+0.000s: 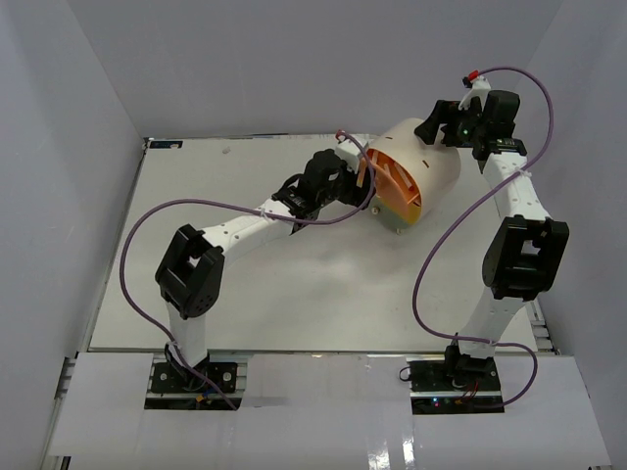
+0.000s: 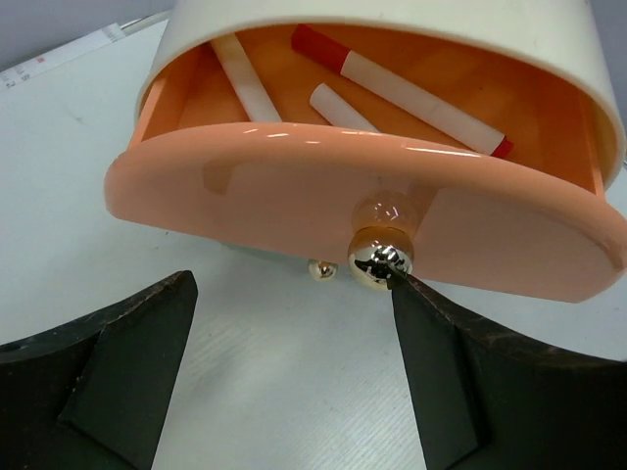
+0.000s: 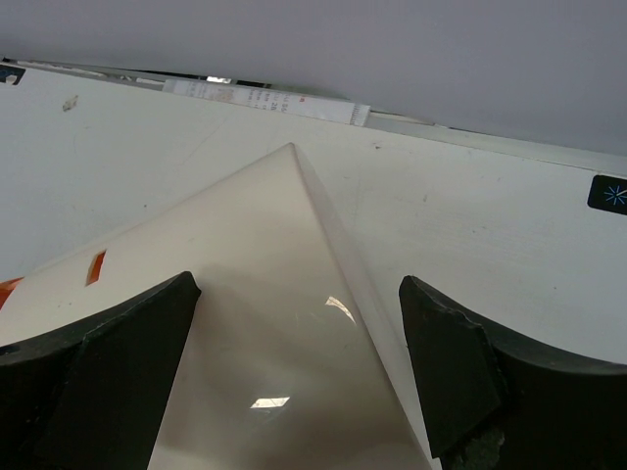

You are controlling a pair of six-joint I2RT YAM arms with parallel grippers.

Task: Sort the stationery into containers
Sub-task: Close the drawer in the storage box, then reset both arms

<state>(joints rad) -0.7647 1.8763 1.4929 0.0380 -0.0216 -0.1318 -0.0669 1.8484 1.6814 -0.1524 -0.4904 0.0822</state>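
Hovering at the open orange-pink drawer [image 2: 294,196] of the cream organiser [image 1: 431,166], which sits in the upper middle of the overhead view.
Spread wide and holding nothing, the left pincer [image 2: 292,286] has one finger [image 2: 460,362] touching a brass knob [image 2: 380,259]; a second knob [image 2: 321,271] shows just lower left. Three pieces lie in the drawer, left to right: one white bar [image 2: 245,78], one shorter white bar [image 2: 343,108], one white marker with red ends [image 2: 416,90]. The right pincer [image 3: 299,284] is spread wide astride the organiser's wall; whether it presses there I cannot tell.
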